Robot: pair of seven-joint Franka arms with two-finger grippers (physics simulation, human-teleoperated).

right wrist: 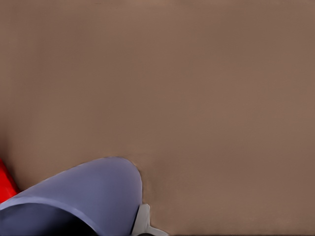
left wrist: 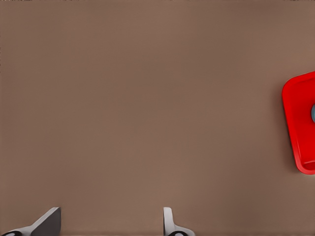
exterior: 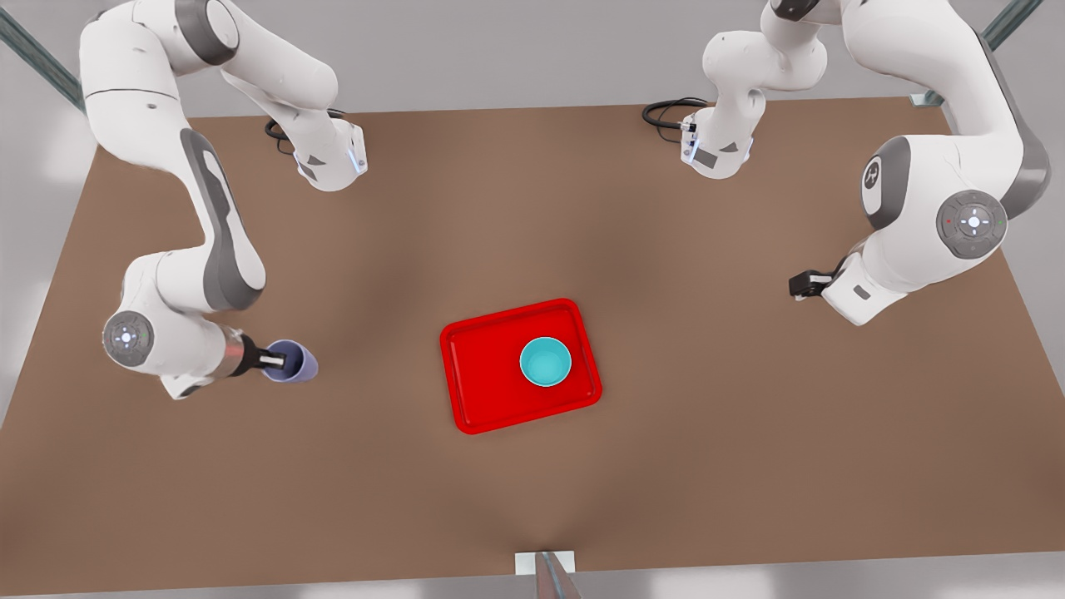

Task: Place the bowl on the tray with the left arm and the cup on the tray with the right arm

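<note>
The brown bench [exterior: 532, 216] is seen from above, with an arm mounted at each far corner. The right arm [exterior: 191, 249], on the front view's left, is bent low over the bench; the left arm [exterior: 932, 200] is held over the bench at the front view's right, well apart from the tray. The red tray [exterior: 491, 399] lies flat near the bench's middle. The teal bowl [exterior: 546, 362] is set upright on the tray, toward the front view's right. The lavender cup [exterior: 298, 363] is tilted and is clamped at its rim by the right claw [exterior: 273, 360], well apart from the tray. The left claw [left wrist: 110, 223] is spread apart, with nothing between its fingers.
</note>
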